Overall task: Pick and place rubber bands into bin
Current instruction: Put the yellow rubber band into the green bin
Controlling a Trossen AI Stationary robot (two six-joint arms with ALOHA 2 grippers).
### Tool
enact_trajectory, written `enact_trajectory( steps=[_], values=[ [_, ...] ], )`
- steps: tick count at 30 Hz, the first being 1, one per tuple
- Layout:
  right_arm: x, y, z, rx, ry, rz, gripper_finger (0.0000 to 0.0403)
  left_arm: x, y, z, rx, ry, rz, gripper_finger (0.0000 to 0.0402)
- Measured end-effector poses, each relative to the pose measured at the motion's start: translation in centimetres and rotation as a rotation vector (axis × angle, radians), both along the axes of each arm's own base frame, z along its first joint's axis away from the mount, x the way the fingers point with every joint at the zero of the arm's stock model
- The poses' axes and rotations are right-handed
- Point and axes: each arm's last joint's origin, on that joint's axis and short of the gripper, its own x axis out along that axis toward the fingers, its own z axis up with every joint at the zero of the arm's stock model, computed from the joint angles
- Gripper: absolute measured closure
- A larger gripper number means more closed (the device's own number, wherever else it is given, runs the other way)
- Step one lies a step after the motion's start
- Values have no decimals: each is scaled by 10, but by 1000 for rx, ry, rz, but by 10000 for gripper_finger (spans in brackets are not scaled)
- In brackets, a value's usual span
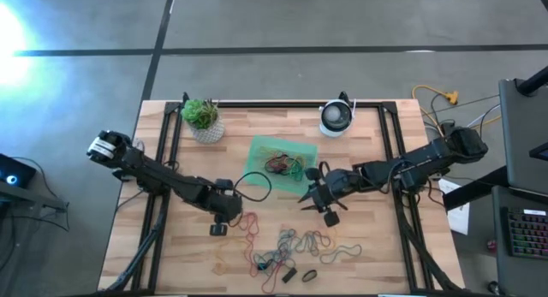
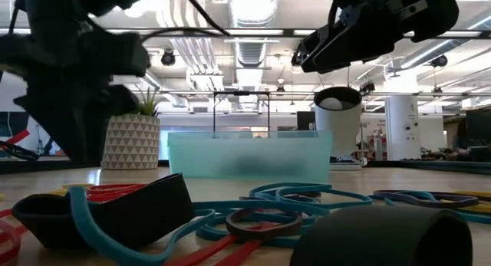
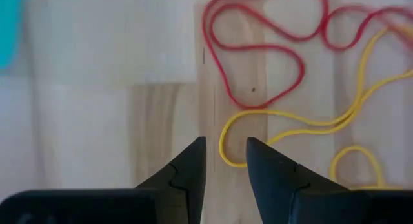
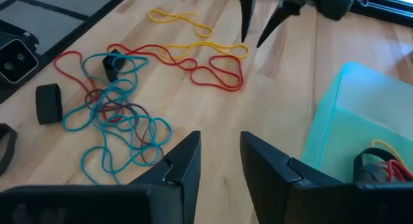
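Since the loose rubber bands (image 1: 295, 246) lie flat on the wooden table (image 1: 377, 254), set low and pointing straight down: left gripper (image 3: 224, 143), fingers a little apart and clamped on nothing. Straddles the curled end of a yellow band (image 3: 290, 130), probably so that closing would pinch that one strand and not the red band (image 3: 258, 50) just beyond it. Judged from this: lined up for a pick, not yet gripping.

Farther across, between the pile and the bin (image 1: 261, 147): right gripper (image 4: 219, 137), fingers likewise apart, empty. Held above bare wood just beside the bin's near wall, with the tangle of blue, red and dark bands ahead of it. Could be on its way to that tangle or coming away from the bin; cannot tell which.

In the green bin, a small heap of red, yellow and dark bands (image 1: 282, 164) gathered near the middle. On the table's front half, many more left: tangled loops overlapping one another, plus a few short dark ones set apart at the edge. Task partly done, by that count.

Likely snag: overlapping strands, so lifting one may drag along its neighbours.
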Motion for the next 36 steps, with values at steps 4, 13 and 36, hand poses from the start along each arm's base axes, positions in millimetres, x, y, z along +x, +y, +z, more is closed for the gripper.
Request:
enact_trajectory(
  steps=[4,13,36],
  values=[
    [-1,0,-2,4,7,-3,307,3,-2,-16,-5,79,-19,308],
    [-1,0,-3,16,14,-12,320,7,-4,-23,-20,98,-28,308],
    [-3,-1,-6,21,27,-17,335,18,-17,-59,-153,180,-101,309]
  ],
)
